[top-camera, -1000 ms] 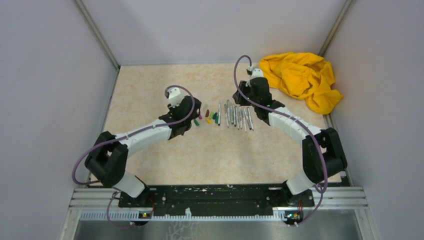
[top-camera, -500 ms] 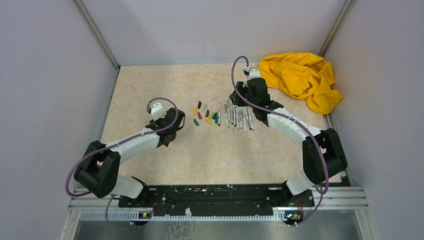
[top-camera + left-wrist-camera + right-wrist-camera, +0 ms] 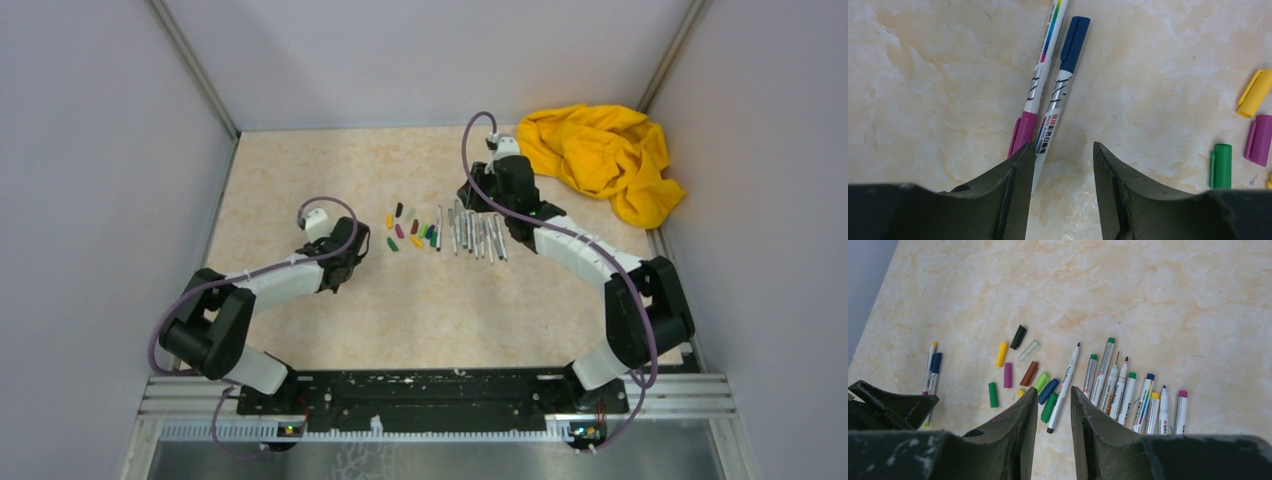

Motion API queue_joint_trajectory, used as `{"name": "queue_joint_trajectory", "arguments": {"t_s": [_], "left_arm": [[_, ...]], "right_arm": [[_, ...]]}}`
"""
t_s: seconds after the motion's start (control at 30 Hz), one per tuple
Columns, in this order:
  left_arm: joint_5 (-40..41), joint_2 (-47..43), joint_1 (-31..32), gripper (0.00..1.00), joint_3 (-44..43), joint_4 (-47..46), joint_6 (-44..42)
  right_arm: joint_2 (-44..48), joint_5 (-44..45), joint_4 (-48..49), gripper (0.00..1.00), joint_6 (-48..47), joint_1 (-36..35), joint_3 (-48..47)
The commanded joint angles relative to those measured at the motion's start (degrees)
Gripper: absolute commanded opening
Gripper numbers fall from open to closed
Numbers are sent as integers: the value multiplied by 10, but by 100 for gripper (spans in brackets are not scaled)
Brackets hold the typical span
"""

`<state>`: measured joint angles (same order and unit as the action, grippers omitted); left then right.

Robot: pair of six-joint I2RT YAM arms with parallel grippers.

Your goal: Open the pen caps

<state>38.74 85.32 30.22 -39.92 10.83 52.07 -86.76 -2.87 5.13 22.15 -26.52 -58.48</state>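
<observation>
Ten or so loose pen caps (image 3: pixel 1008 375) lie scattered near the middle of the worktop (image 3: pixel 440 320), a little toward its far edge. They are black, yellow, clear, purple, brown, blue and several greens, each apart from any barrel. Just to their right a row of pens (image 3: pixel 1128 390) lies side by side, several with fine tips showing. One thin uncapped pen (image 3: pixel 1065 385) rests between the row and the caps.

Toward the left edge two pens (image 3: pixel 1048 100) lie close together. One wears a blue cap (image 3: pixel 1073 42), the other a pink cap (image 3: pixel 1022 135). The left tool (image 3: pixel 1060 165) sits over their near ends with its jaws apart and the blue-capped pen's near end between them, not yet gripped. The blue-capped pen's barrel runs beside the inner face of one finger (image 3: pixel 1015 185); whether it touches cannot be told.

The right tool (image 3: pixel 1053 395) is over the caps and the row, its jaws likewise apart and gripping nothing. A crumpled yellow cloth (image 3: pixel 605 160) fills the far right corner.
</observation>
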Motion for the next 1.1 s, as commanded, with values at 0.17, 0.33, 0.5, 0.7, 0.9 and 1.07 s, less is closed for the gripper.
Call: {"name": "queue_joint_trajectory", "arguments": {"t_s": [0.17, 0.33, 0.5, 0.7, 0.9, 1.07], "left_arm": [[-17, 23, -9, 52, 8, -32, -9], [-21, 29, -12, 52, 9, -37, -10], [-39, 41, -15, 50, 11, -52, -14], [-90, 77, -16, 36, 11, -68, -17], [-131, 90, -15, 7, 25, -91, -15], [-155, 92, -13, 0, 29, -104, -28]], "right_arm": [[-1, 5, 32, 30, 1, -5, -1], [-2, 6, 33, 30, 0, -4, -1], [-3, 9, 31, 30, 0, -4, 0], [2, 13, 28, 30, 0, -5, 1], [8, 18, 23, 30, 3, -5, -1], [6, 15, 21, 30, 4, -5, -1]]}}
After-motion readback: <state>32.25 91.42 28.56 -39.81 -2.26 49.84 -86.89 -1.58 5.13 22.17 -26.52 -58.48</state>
